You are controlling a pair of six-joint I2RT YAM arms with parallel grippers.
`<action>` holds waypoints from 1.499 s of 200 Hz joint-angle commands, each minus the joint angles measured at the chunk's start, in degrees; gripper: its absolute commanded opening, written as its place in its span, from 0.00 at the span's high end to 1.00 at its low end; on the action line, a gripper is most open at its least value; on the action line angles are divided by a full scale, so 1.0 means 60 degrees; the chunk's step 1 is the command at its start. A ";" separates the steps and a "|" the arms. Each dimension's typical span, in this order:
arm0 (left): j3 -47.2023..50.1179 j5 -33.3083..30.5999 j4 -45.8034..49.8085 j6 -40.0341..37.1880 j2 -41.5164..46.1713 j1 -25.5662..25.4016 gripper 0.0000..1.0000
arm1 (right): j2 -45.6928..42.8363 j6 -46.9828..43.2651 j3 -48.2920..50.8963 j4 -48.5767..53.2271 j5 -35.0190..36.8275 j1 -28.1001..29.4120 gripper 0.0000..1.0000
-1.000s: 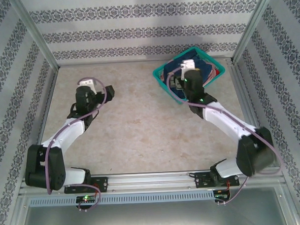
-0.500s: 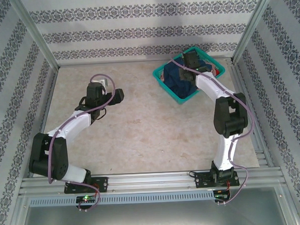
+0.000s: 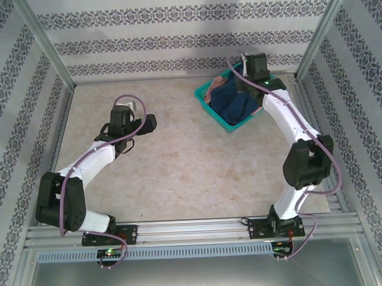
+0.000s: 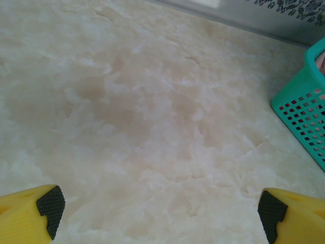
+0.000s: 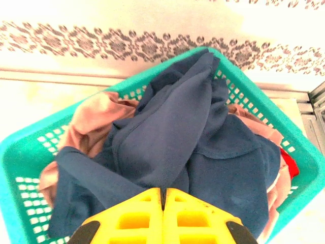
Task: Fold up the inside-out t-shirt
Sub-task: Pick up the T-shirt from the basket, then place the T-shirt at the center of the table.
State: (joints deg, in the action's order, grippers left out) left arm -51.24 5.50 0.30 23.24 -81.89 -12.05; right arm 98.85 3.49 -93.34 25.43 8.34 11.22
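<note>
Right gripper (image 5: pixel 163 199), fingers pressed together, pinches a ridge of the navy shirt (image 5: pixel 172 137) tented up from the teal basket (image 5: pixel 20 147) over a pink garment (image 5: pixel 91 122); left gripper (image 4: pixel 162 212) spread wide, low over the table (image 4: pixel 152 101).

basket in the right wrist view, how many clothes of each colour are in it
navy blue t-shirt: 1
dusty pink garment: 1, as far as shows
red cloth: 1, only a sliver visible
total: 3 in the teal basket
</note>
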 commanded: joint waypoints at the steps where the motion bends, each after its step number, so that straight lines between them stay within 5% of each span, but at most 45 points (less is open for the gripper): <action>1: -0.0218 -0.0224 0.0413 0.0138 0.0243 -0.0116 0.00 | -0.1424 0.0243 -0.0174 -0.0214 -0.0952 0.0536 1.00; 29: -0.0241 -0.0082 0.0291 0.0330 0.0521 -0.0116 0.00 | -0.2627 0.0317 -0.1801 -0.0713 -0.1381 0.1871 1.00; 65: -0.0132 0.0248 -0.0166 0.0654 0.1030 -0.0115 0.00 | -0.1669 -0.0119 -0.4686 -0.0174 -0.2023 0.3699 1.00; 118: 0.1064 0.2898 -0.3320 0.0532 0.2561 -0.0347 0.00 | 0.0608 0.1373 -0.6567 0.0510 -0.4521 0.3845 1.00; 138: 0.0921 0.3417 -0.4235 0.0166 0.2113 -0.0622 0.00 | 0.1298 0.2055 -0.6700 0.0541 -0.5020 0.3768 1.00; 145: 0.0710 0.3509 -0.4236 0.0117 0.1778 -0.0650 0.00 | 0.1556 0.2219 -0.6694 0.0625 -0.5103 0.3744 0.93; 160: 0.0061 0.2069 -0.3153 0.0440 0.1089 -0.0655 0.12 | 0.2198 0.2626 -0.6710 0.0974 -0.5501 0.3557 0.66; 172: -0.0446 -0.0352 -0.1193 0.0853 0.0741 -0.0614 0.27 | 0.2530 0.2621 -0.6643 0.1534 -0.5590 0.3283 0.42; 181: -0.0733 -0.1912 0.0063 0.1164 0.0579 -0.0511 0.27 | 0.2420 0.2275 -0.6127 0.1880 -0.5102 0.3065 0.29; 196: -0.0539 -0.2957 0.0525 0.1075 0.0618 -0.0211 0.28 | 0.1641 0.1690 -0.4247 0.1622 -0.3549 0.2631 0.18; 222: -0.0085 -0.3928 0.0795 0.0862 0.1114 -0.0134 0.19 | 0.0849 0.0581 -0.1373 0.1176 -0.1896 0.1930 0.13; 262: -0.0228 -0.2607 0.1975 0.0978 0.0999 -0.0185 0.02 | 0.1743 -0.0673 -0.0339 0.1801 -0.1012 0.2032 0.10; 285: -0.0300 -0.2321 0.2727 0.0977 0.0931 -0.0270 0.00 | 0.2303 -0.0727 -0.0450 0.1871 -0.1434 0.2143 0.19; 300: 0.0096 -0.2058 0.2337 0.1108 0.1180 -0.0375 0.00 | 0.2810 -0.0851 -0.0927 0.2105 -0.1269 0.2169 0.33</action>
State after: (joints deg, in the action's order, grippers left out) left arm -52.12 -9.50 11.11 28.60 -76.16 -13.13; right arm 111.24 1.37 -95.94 35.68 -0.86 23.70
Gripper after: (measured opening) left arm 0.999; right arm 0.757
